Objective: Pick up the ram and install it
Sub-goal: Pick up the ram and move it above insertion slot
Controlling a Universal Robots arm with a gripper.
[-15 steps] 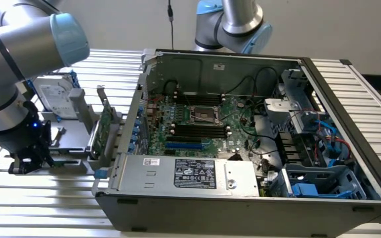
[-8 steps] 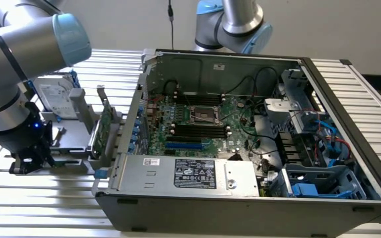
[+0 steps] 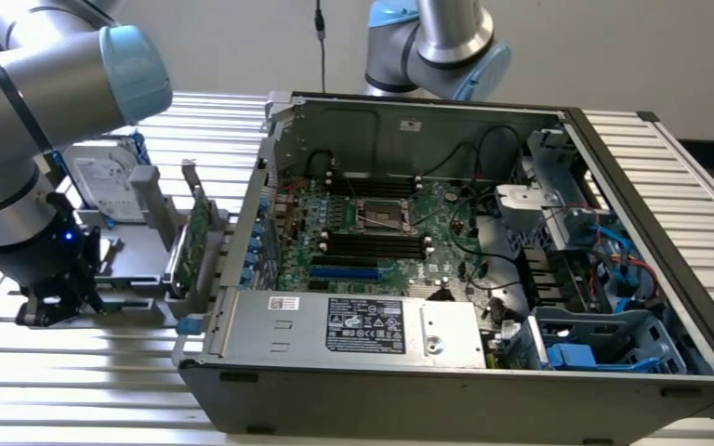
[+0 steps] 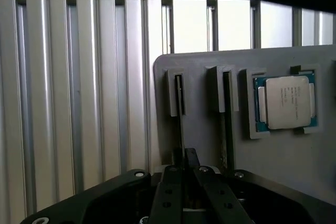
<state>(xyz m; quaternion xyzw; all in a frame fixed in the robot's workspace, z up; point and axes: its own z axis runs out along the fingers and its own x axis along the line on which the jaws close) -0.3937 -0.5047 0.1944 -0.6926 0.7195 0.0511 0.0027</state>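
In the wrist view the ram point(image 4: 180, 109) stands on edge as a thin dark strip in a slot of the grey holder point(image 4: 205, 66). My gripper point(image 4: 184, 174) is shut on its near end, with the black fingers point(image 4: 169, 192) pressed together around it. A second thin stick point(image 4: 227, 116) stands in the neighbouring slot. In the exterior view my gripper point(image 3: 57, 302) reaches down at the holder point(image 3: 134, 279), on that view's left, beside the open computer case point(image 3: 456, 372). The motherboard's black slots point(image 3: 376, 246) lie inside the case.
A processor chip point(image 4: 286, 102) sits in a recess of the holder. A green expansion card point(image 3: 196, 237) and a silver hard drive point(image 3: 103, 181) stand upright in the holder. The case holds a power supply point(image 3: 357, 325), cables and blue drive bays point(image 3: 593, 358). A second arm point(image 3: 438, 46) stands behind the case.
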